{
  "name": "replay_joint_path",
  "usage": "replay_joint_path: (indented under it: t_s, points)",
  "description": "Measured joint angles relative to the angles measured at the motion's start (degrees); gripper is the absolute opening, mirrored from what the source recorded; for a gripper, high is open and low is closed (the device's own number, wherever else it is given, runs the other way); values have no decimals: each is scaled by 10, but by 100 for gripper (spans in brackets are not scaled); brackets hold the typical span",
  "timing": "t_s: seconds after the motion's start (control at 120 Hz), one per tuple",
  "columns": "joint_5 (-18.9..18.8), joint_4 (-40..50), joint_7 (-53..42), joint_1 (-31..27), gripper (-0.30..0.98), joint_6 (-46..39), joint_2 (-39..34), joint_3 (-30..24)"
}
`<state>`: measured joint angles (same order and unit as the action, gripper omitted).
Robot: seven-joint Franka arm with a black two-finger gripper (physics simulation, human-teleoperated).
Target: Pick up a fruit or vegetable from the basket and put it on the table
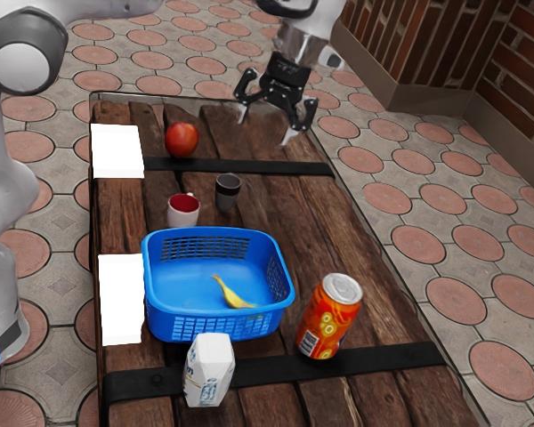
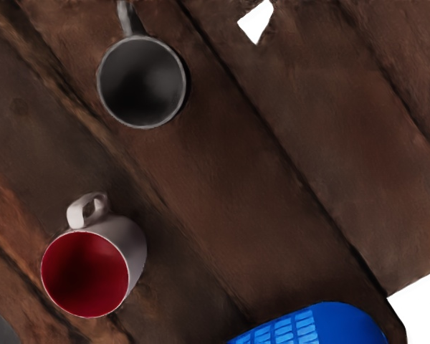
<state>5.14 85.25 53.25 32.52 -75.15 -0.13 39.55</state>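
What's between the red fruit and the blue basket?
In the exterior view, a red-lined white mug and a dark mug stand there, plus a black band farther from the basket.

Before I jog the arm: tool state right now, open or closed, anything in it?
Tool: open, holding nothing.

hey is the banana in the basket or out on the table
In. The exterior view shows the banana lying inside the basket, its walls all around it.
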Motion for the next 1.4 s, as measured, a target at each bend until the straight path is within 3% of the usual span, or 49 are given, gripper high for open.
replay_joint_path:
  t_s: [0.15,0.258,0.383,0.55,0.583,0.6,0.642,0.667,0.7,0.742,0.833,0.917,0.967,1.167,1.333,1.4]
  points:
    - [-1,1,181,-47,69,-89,-1,-1]
    - [-4,2,203,-55,69,-122,-23,-5]
    - [-5,6,115,52,69,-144,-17,-7]
    - [43,5,-33,197,69,-159,42,-13]
    - [51,5,-58,164,68,-160,46,-51]
    - [53,5,-70,110,68,-161,45,-103]
    - [59,5,-100,-93,68,-162,46,-297]
    - [61,6,-117,-178,69,-163,47,-374]
    - [63,7,-139,-249,69,-164,53,-434]
    - [57,20,-169,-290,69,-166,62,-471]
    - [-4,167,-230,-272,68,-206,-4,-497]
    - [-32,354,-277,-216,67,-296,-97,-493]
    - [-44,413,-303,-211,66,-345,-120,-491]
    - [-62,444,-417,-197,66,-456,-125,-490]
    - [-42,497,-491,-210,64,-490,-180,-487]
    - [-40,509,-517,-179,62,-497,-204,-463]
